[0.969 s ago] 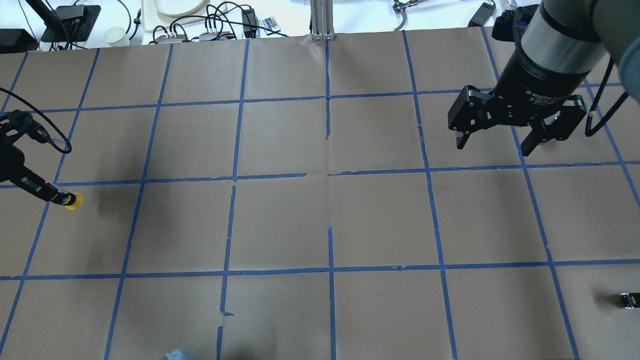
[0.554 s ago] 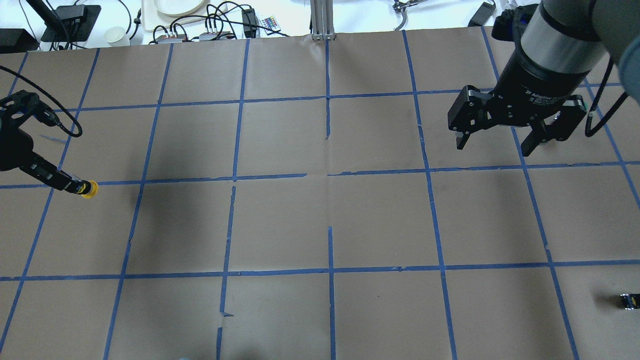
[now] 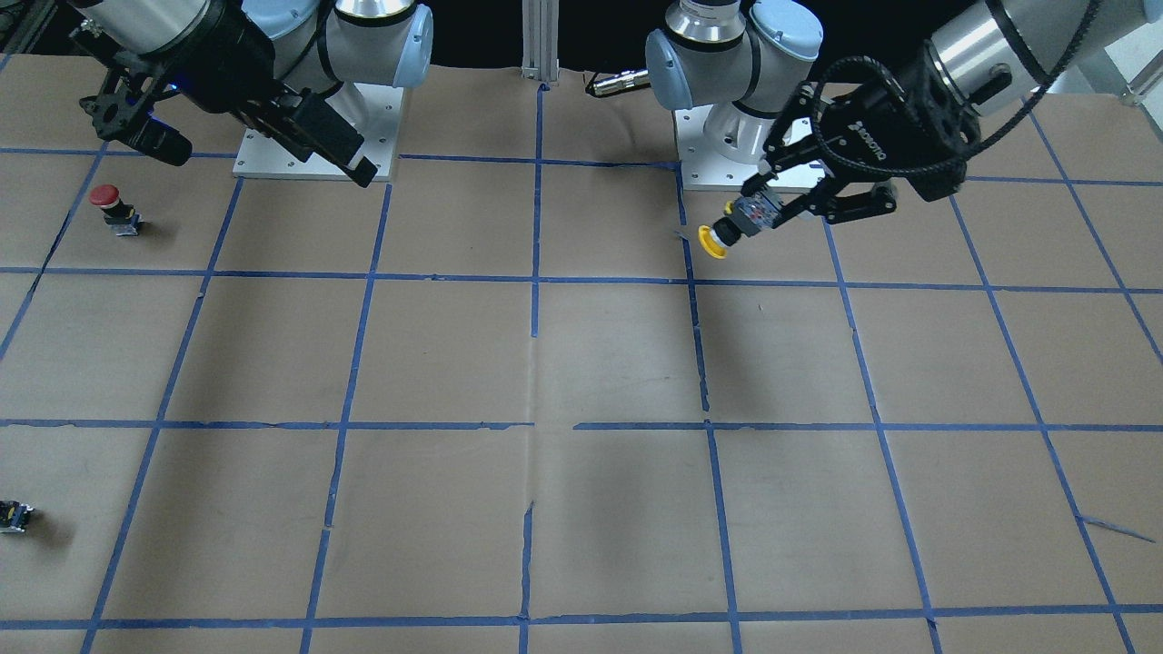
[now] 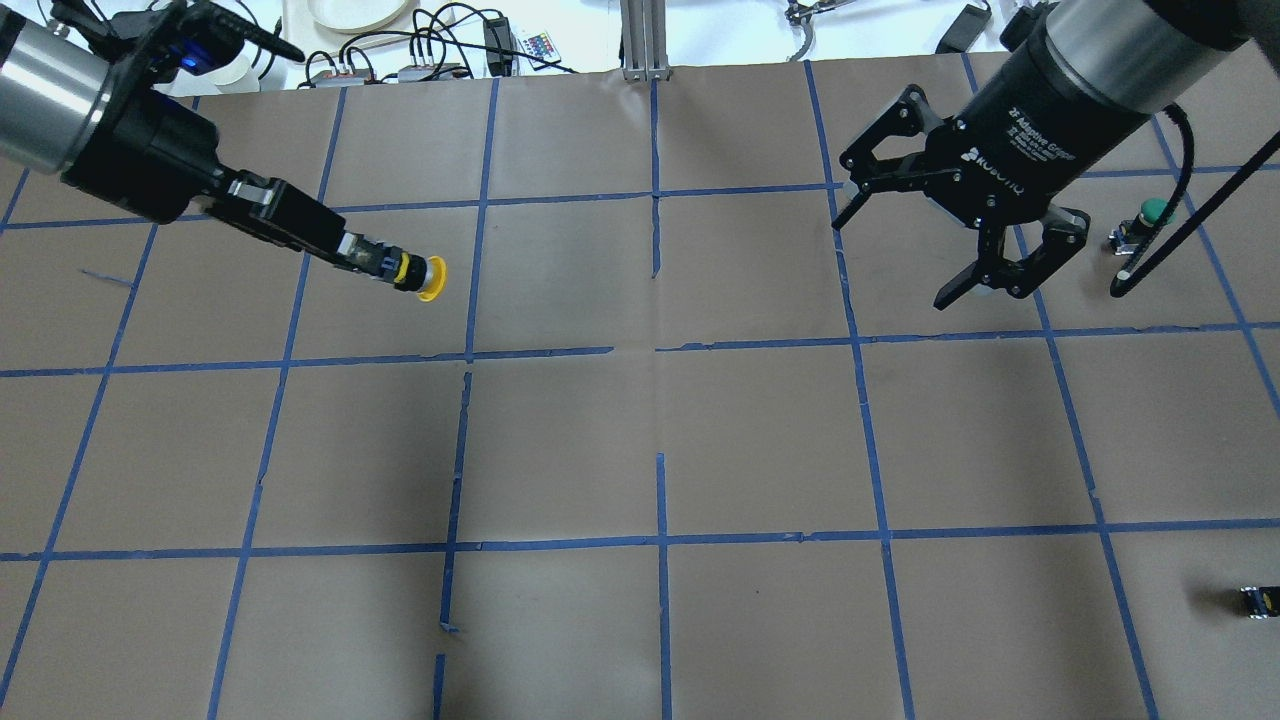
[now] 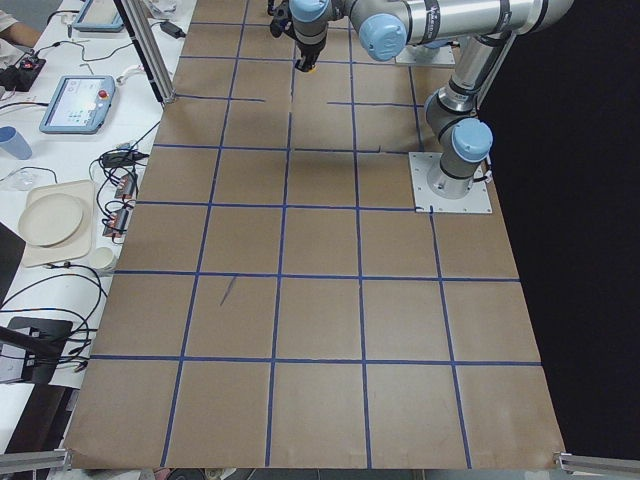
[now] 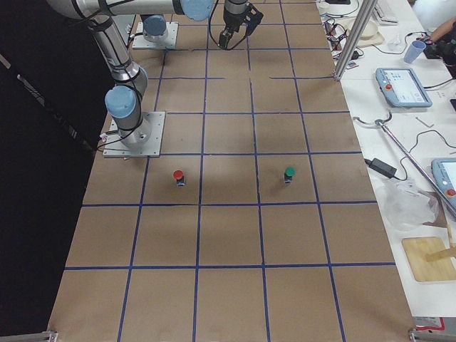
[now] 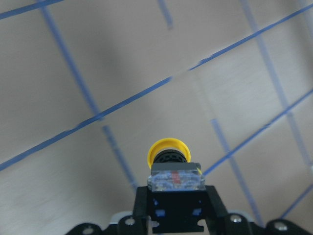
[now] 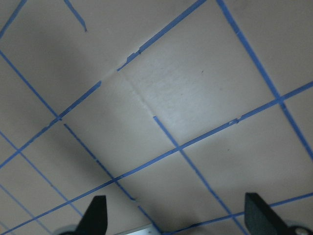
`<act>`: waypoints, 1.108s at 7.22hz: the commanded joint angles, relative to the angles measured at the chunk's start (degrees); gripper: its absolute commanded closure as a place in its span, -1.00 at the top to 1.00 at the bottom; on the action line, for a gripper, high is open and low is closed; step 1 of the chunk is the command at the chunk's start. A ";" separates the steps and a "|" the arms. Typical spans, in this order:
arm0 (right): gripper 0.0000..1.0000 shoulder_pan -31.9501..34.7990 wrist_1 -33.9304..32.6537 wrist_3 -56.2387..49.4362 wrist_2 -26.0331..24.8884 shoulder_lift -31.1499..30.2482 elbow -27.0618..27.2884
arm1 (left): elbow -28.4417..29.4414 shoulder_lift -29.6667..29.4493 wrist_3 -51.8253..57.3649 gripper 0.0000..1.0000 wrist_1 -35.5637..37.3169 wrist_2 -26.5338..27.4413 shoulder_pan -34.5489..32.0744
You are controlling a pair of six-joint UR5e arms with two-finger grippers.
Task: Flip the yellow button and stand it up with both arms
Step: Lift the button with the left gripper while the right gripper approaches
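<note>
My left gripper (image 4: 362, 258) is shut on the yellow button's (image 4: 420, 277) black-and-grey body and holds it in the air over the far left of the table. The button lies sideways, its yellow cap pointing toward the table's middle. In the front-facing view the button (image 3: 716, 241) hangs from this gripper (image 3: 768, 211). In the left wrist view the cap (image 7: 167, 149) sticks out beyond the fingers. My right gripper (image 4: 897, 257) is open and empty, above the far right of the table, well apart from the button. It also shows in the right wrist view (image 8: 178, 215).
A red-capped button (image 3: 109, 204) and a green-capped button (image 4: 1150, 214) stand on the table's right side. The red-capped one stands nearer the front edge. Brown paper with blue tape lines (image 4: 660, 450) covers the table. Cables and plates lie beyond the far edge.
My left gripper has carried the yellow button from the table's left edge up, farther away and toward the middle. My right gripper has turned and shifted slightly, still open.
</note>
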 commanded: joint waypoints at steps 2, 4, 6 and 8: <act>0.99 -5.34 9.00 9.59 19.73 0.29 -0.11 | -1.08 -0.19 -4.07 -0.96 -10.84 -28.94 -5.03; 0.99 -7.19 11.47 17.03 28.59 0.11 -0.11 | -5.72 -0.01 -11.42 -0.97 -11.74 -42.58 -8.47; 0.99 -7.19 12.53 22.93 32.66 -0.15 -0.20 | -8.46 -0.02 -14.10 -0.98 -11.12 -46.87 -10.22; 0.99 -7.02 12.89 25.76 35.92 -0.85 -0.20 | -8.64 -0.27 -14.81 -0.98 -8.60 -51.52 -11.29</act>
